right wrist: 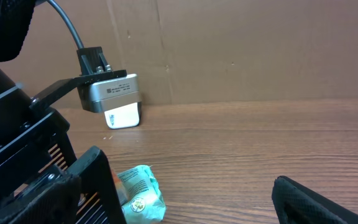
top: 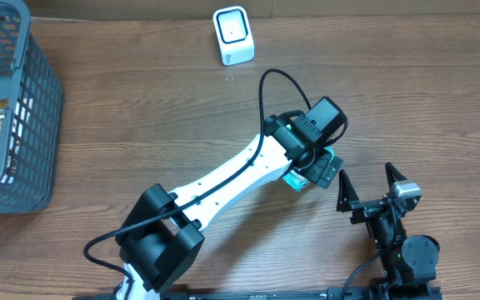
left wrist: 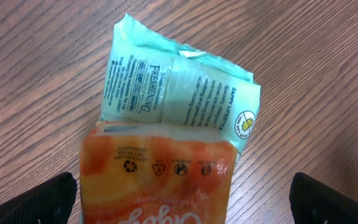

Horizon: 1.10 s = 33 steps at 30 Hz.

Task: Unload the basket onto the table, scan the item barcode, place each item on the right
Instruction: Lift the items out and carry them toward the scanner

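Wipes packet (left wrist: 173,118) just lying flat on the counter (left wrist: 36,68), centre frame, under the left tool (left wrist: 188,208), spread wide, gripping nothing. Right tool (top: 365,179) lower right, also wide, empty.

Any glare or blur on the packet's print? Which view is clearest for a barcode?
Left wrist view: the mint-green plastic packet with a separate orange one on top is sharp and evenly lit, small print legible, slight sheen, no barcode visible. Overhead: the white left arm hides most of it. Right wrist view: it is small, unreadable.
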Tool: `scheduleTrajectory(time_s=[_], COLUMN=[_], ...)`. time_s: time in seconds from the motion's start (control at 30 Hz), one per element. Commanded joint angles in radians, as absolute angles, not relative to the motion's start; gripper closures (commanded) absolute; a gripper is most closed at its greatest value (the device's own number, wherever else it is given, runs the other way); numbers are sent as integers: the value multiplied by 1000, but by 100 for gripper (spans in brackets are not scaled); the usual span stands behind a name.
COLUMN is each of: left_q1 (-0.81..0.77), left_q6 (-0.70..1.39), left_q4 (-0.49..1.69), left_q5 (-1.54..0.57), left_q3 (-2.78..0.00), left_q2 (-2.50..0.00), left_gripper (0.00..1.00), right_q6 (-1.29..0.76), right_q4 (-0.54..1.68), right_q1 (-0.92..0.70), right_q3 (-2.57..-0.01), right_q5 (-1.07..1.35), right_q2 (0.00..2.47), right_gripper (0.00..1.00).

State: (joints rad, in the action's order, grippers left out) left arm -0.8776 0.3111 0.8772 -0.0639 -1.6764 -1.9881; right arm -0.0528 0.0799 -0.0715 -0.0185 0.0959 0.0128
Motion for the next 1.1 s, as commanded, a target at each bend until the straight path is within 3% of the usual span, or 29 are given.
scheduleTrajectory(time_s=[0.0, 0.1, 0.2, 0.33, 0.73, 0.93, 1.07], left_q1=[-883, -883, -883, -884, -884, -884, -884], left_q6=[291, 291, 291, 291, 291, 291, 291], left_q4=[885, 885, 890, 904, 920, 919, 913], left_q5=[-68, -68, -68, -68, -17, -17, -15], left_q3=[-1673, -1673, -1673, -1671, -1670, -1669, -1650], left_q2=[-1976, -1976, -1976, -1977, -1977, -1977, -1977], left_gripper=[0, 3, 18, 26, 24, 30, 27], right_q6=[-60, -60, -60, -60, -60, -60, -60], right_q4=[77, 77, 77, 77, 77, 77, 77], right_q1=[-66, -66, -66, -66, -66, -66, -66], right_q3=[-8, -8, -8, -8, -8, -8, -8], right_q5=[83, 83, 83, 83, 83, 83, 83], right_q2=[3, 3, 3, 3, 3, 3, 3], right_gripper=[0, 0, 0, 0, 0, 0, 0])
